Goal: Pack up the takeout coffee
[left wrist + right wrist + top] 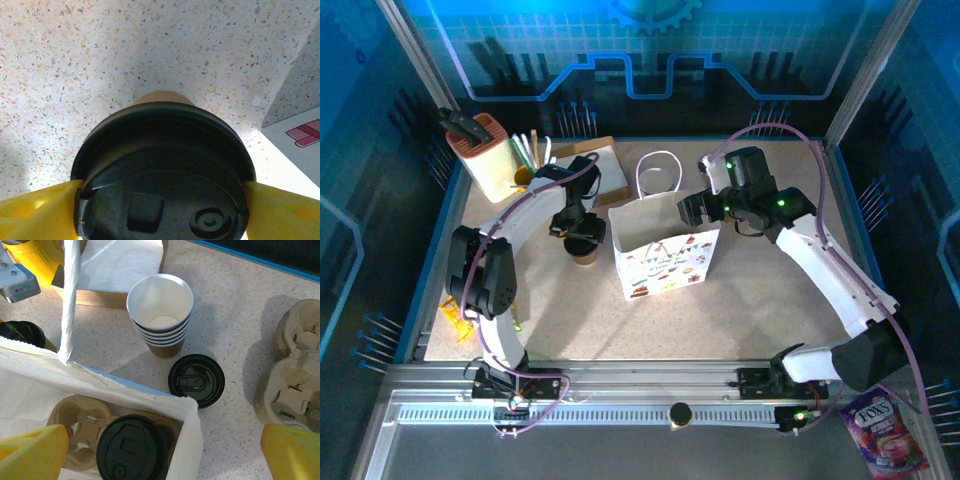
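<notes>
Speckled table (pixel 770 300): lidded cup (pixel 162 150) upright, lid up, clamped by left gripper (pixel 161 192); right gripper (pixel 165 455) spread wide.

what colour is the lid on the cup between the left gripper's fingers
Black lid on a tan-brown cup; left wrist view shows it best.

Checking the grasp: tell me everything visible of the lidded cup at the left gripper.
The lidded cup is tan paper under a round black plastic lid with a moulded tab and ringed boss. It stands upright on the speckled table, beside the white paper bag. Yellow fingers of the left gripper meet the lid rim on both sides.
</notes>
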Tool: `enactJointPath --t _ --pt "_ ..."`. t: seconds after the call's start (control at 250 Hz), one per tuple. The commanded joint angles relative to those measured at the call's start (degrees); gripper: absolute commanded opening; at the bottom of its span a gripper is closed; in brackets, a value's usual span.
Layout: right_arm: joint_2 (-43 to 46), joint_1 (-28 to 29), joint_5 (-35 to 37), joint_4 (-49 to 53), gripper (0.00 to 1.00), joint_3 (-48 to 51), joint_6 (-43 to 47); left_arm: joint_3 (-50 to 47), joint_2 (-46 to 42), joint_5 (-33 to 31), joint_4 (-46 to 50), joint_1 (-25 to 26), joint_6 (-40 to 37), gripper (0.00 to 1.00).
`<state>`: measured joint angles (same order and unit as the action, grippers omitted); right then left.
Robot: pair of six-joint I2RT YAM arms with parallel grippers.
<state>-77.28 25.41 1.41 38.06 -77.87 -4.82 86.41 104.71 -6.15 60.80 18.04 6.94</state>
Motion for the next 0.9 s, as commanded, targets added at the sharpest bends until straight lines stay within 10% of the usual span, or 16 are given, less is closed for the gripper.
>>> enactJointPath --t 0.0,0.895 --pt "-0.51 -0.73 -0.38 0.44 0.99 -0.71 0.92 -0.22 -0.77 1.68 1.27 -0.63 -0.71 0.76" --pt "-0.13 0.58 -0.82 2.01 0.99 -2.64 -0.59 -2.06 -16.21 2.02 -0.59 -5.95 -0.48 0.67"
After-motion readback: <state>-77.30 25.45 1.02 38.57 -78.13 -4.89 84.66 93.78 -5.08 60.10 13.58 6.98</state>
